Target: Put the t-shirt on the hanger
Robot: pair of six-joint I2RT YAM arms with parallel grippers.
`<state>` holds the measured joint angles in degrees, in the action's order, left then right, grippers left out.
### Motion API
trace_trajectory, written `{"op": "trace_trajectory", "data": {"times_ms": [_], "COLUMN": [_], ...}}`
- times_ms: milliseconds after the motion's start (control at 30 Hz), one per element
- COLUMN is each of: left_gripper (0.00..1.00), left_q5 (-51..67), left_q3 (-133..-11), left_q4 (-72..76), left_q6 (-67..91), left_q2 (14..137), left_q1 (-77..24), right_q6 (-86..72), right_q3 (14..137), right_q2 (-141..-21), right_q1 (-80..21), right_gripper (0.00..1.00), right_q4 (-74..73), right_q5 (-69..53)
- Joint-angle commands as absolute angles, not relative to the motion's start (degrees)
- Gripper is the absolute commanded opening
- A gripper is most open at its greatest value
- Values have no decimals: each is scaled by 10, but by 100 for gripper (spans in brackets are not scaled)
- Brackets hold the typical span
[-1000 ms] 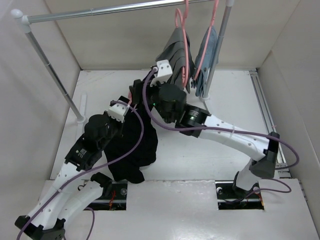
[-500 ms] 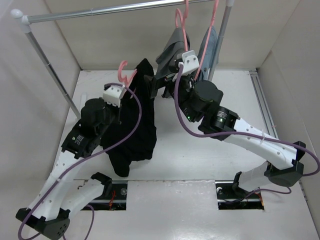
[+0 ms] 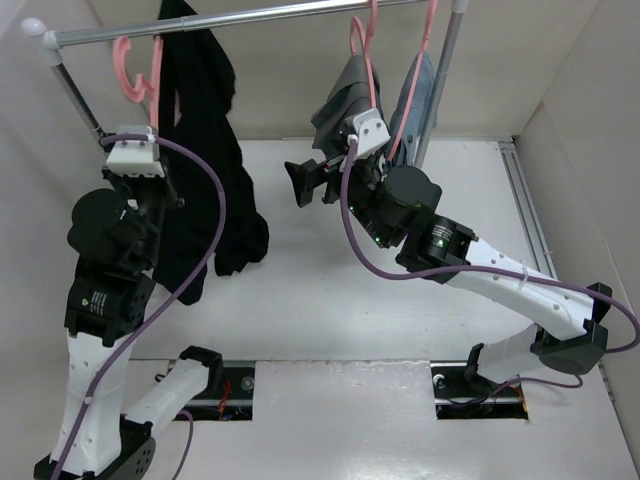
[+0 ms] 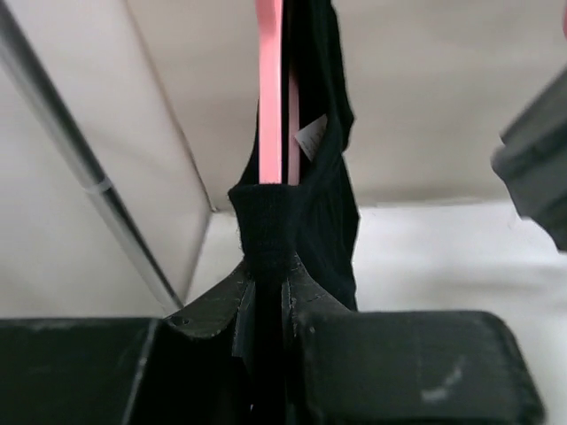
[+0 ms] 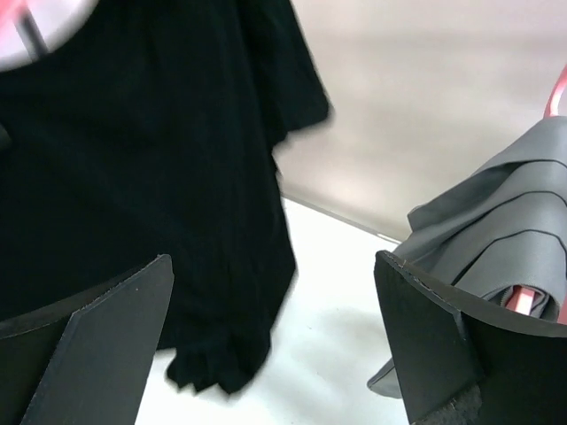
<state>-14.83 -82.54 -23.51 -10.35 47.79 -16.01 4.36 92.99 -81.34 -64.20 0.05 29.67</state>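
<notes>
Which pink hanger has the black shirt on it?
The hanger near the rail's left end, wearing the t-shirt, in the left gripper. The other two hang at the right, holding a grey garment and a blue-grey garment.

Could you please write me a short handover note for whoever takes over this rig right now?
Left claw: shut on the collar of the plain black fabric t-shirt, with the thin pink plastic hanger rising out of the neck.
Right claw: open and empty, between the t-shirt and the grey hanging garment.
Done: the t-shirt appears to hang from the hanger, held up at the metal rail.
Unclear: whether the hook is over the rail.
Left: check both shoulders sit on the hanger, hook it on, release.
</notes>
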Motion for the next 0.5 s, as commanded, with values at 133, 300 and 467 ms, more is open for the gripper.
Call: {"op": "trace_trajectory", "data": {"times_ms": [133, 300, 467], "left_gripper": [0, 0, 0], "left_q5": [-216, -211, -211], "left_q3": [-932, -950, -962], "left_q4": [-129, -138, -138], "left_q6": [-135, -96, -69], "left_q2": [565, 617, 647], "left_q1": [-156, -156, -127], "right_q6": [50, 55, 61], "right_q3": [932, 926, 915], "right_q2": [-795, -785, -773], "right_q1": [-643, -643, -643], "right_gripper": [99, 99, 99], "right_q4": [18, 18, 18], "right_q5": [282, 282, 288]}}
